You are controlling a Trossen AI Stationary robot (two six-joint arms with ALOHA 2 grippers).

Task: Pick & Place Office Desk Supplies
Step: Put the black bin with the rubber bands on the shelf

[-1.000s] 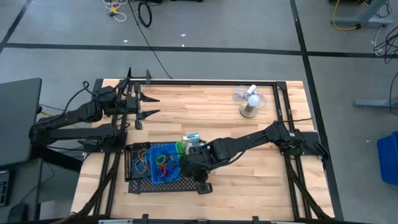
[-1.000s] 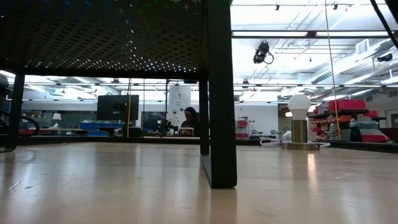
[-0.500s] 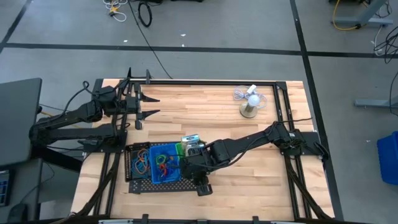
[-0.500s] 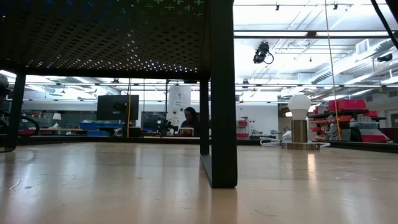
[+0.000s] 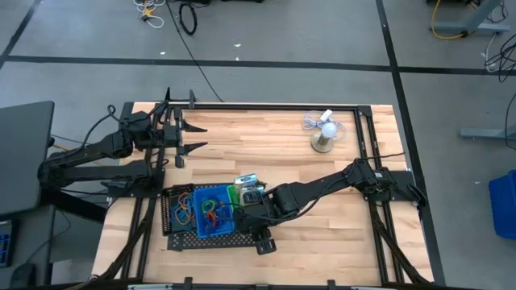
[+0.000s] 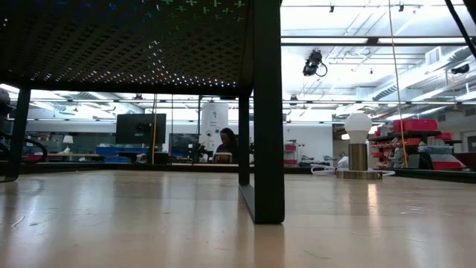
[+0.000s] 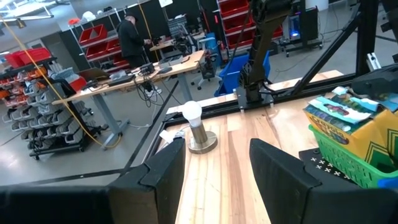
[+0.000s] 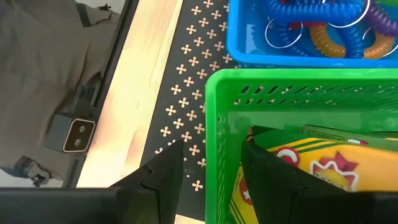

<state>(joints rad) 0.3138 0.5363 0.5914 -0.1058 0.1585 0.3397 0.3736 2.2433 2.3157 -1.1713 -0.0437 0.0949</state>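
Note:
A green bin (image 8: 298,93) stands on the black mesh tray (image 5: 179,229) and holds a yellow crayon box (image 8: 311,168). A green-white small box (image 5: 247,179) lies at the bin's far end. Beside it, a blue bin (image 5: 211,211) holds coloured rubber-band loops (image 8: 323,37). More loops (image 5: 182,213) lie on the tray's left part. My right gripper (image 8: 214,168) hangs open over the green bin's corner, pointing steeply down. One finger (image 8: 163,177) is outside the bin's wall and the other (image 8: 267,174) is above the crayon box. My left gripper (image 5: 196,138) waits open at the table's far left.
A white light bulb (image 5: 325,133) on a round base stands at the far right of the table, its cord coiled beside it. The tray stands on black legs (image 6: 268,149) above the wood. A person (image 7: 132,37) works at a bench beyond the table.

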